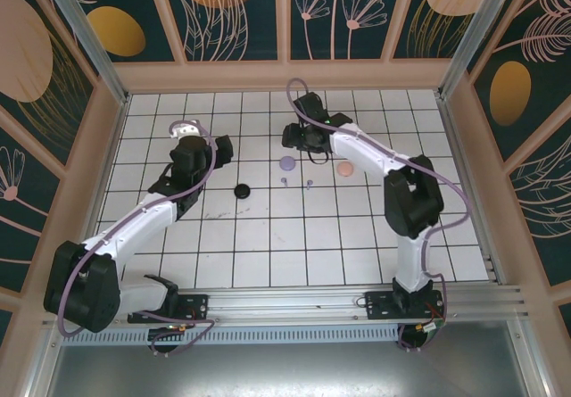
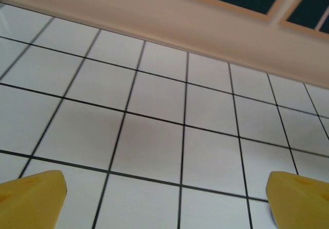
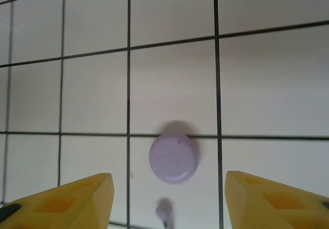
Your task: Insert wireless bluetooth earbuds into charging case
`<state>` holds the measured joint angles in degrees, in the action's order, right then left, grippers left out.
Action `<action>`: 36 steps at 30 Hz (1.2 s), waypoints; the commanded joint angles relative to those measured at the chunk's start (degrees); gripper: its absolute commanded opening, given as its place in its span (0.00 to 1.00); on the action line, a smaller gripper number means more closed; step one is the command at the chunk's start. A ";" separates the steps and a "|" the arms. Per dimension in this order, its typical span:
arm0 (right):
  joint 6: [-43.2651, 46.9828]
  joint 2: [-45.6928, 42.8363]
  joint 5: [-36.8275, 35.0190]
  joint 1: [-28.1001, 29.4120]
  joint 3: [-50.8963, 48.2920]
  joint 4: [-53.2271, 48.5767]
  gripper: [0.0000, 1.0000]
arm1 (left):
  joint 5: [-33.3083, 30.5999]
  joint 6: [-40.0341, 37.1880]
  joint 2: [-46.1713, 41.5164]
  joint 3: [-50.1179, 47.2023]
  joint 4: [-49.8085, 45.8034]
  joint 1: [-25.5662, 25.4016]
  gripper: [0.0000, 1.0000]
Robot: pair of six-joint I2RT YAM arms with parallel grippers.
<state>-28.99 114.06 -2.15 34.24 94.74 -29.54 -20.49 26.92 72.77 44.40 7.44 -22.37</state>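
The right fingers (image 3: 72, 203) stand part open and empty above the bench (image 3: 169, 85). The round lilac case (image 3: 174, 157) is centred between them, and one lilac earbud (image 3: 164, 211) lies just beside the case, on its near side in the right wrist view. In the top view a second lilac earbud (image 1: 310, 183) lies near the first but apart from it. The black case (image 1: 241, 190) and pink case (image 1: 344, 170) sit to either side, well apart. The left fingers (image 2: 33, 198) are likewise spread and hold nothing, over bare tiles. The step in hand appears to be picking the round lilac case. Recommended procedure: align the right fingers so that the case, not the earbud, lies on the closing line. Descend vertically and close gently. Avoid nudging the earbud. Whether the case lid is open cannot be determined.
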 commanded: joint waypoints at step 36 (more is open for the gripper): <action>20.13 21.00 -7.09 4.39 16.84 -13.79 0.64 | 13.81 0.95 3.17 4.35 6.06 0.49 0.99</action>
<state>-11.16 133.25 -8.14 38.94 110.96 -42.04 -8.38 29.36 77.54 48.56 11.81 -22.37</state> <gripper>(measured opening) 0.640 0.987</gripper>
